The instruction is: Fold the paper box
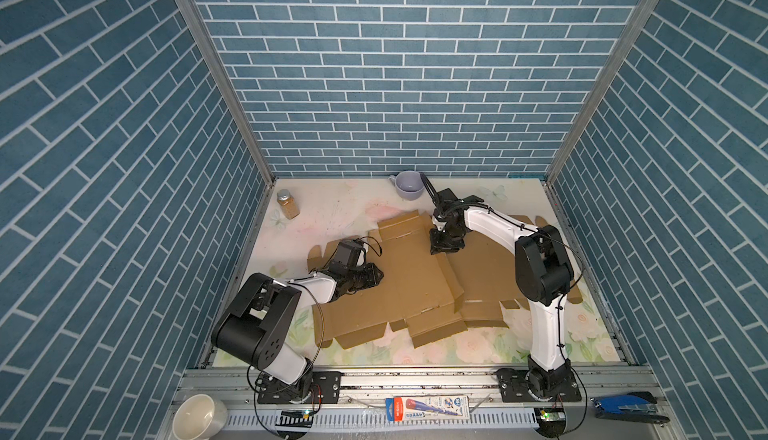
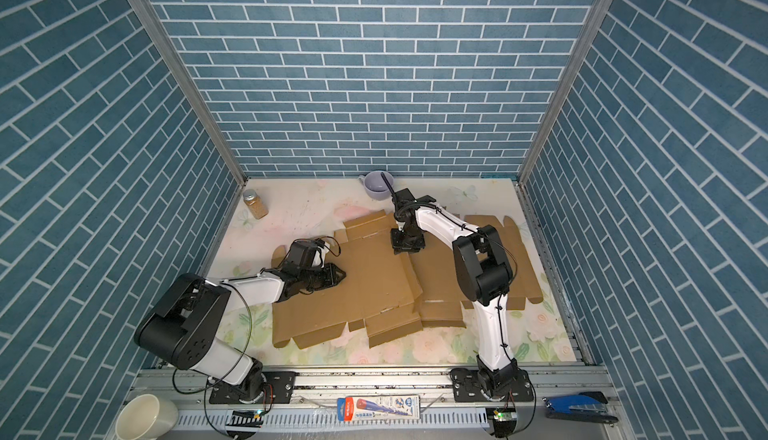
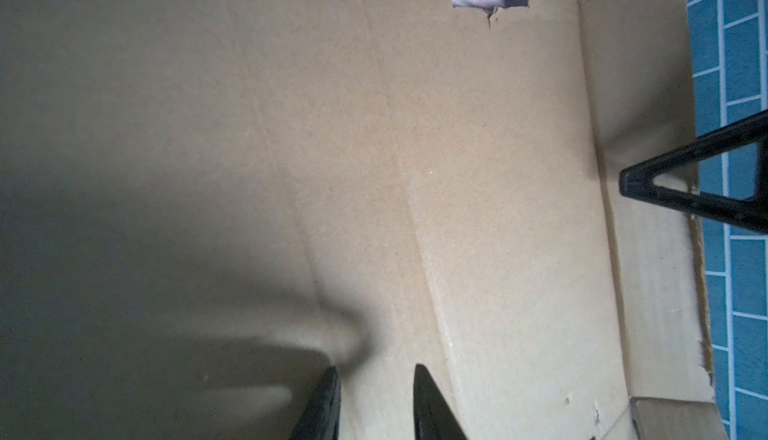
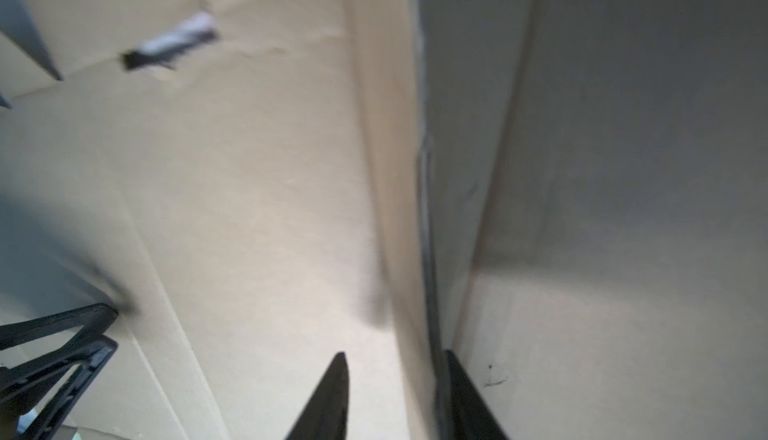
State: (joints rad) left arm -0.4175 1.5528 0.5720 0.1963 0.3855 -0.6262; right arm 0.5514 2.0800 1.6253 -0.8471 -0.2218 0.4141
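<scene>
Right wrist view gets closest: the right claw point(image 4: 395, 355) has its two black fingers parted a fair way. A raised flap point(image 4: 424, 209) of the paper box point(image 4: 249, 209) stands in the gap between them, one finger just beside it and the other clear of it, so the claw straddles the flap rather than pinching it. Across the same cardboard, the left wrist view shows the left claw point(image 3: 376, 371) with a narrow gap between its fingertips and nothing in it. Its tips are low over a flat panel, though whether they touch the cardboard is hard to tell from that angle. In both top views the box lies unfolded and mostly flat in the middle of the flowered table point(image 1: 332, 209), with the left claw over its left part and the right claw nearer its far edge. Just beyond that far edge sits a lilac cup point(image 1: 409, 185). Off the box's far left corner, well apart, a small spice jar point(image 1: 288, 204) stands upright. On the near side of the box, past the arm bases, are a white mug point(image 1: 199, 417), a blue-and-red packet point(image 1: 428, 409) and a blue stapler point(image 1: 631, 406).
</scene>
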